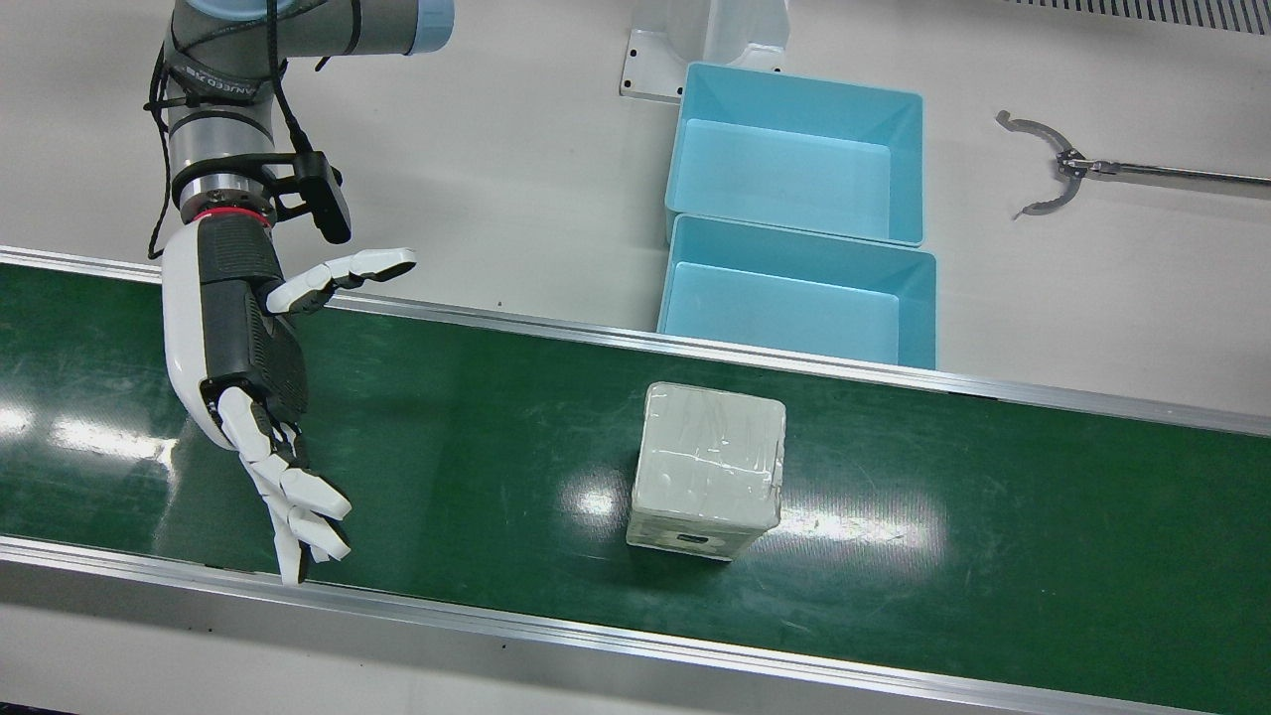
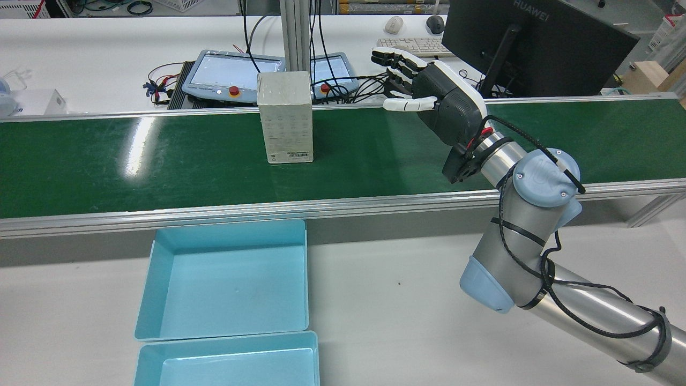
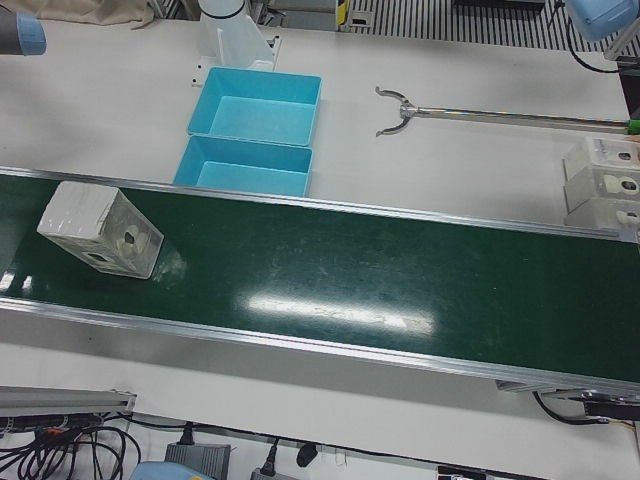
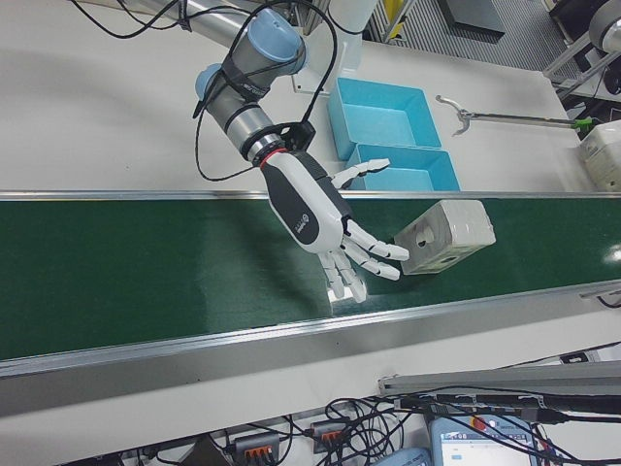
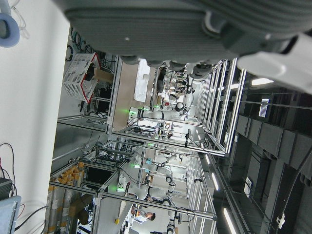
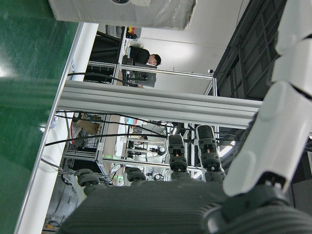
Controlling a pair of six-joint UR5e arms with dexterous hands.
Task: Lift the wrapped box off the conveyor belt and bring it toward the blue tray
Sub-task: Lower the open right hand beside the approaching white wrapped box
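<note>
The wrapped box (image 1: 710, 467) is a white carton in clear film, standing upright on the green conveyor belt (image 1: 993, 516). It also shows in the rear view (image 2: 285, 115), left-front view (image 3: 100, 230), right-front view (image 4: 446, 233) and right hand view (image 6: 122, 12). My right hand (image 1: 248, 348) is open over the belt with fingers spread, palm toward the box and well apart from it; it shows too in the rear view (image 2: 439, 102) and right-front view (image 4: 320, 218). The blue tray (image 1: 675, 258) lies beside the belt. My left hand (image 5: 161, 29) shows only in its own view, holding nothing.
A second blue tray (image 1: 695, 109) sits behind the first. A metal reach grabber (image 1: 1058, 169) lies on the white table to the side. Beyond the belt stand teach pendants (image 2: 230, 69) and a monitor (image 2: 536, 43). Aluminium rails (image 1: 596, 338) edge the belt.
</note>
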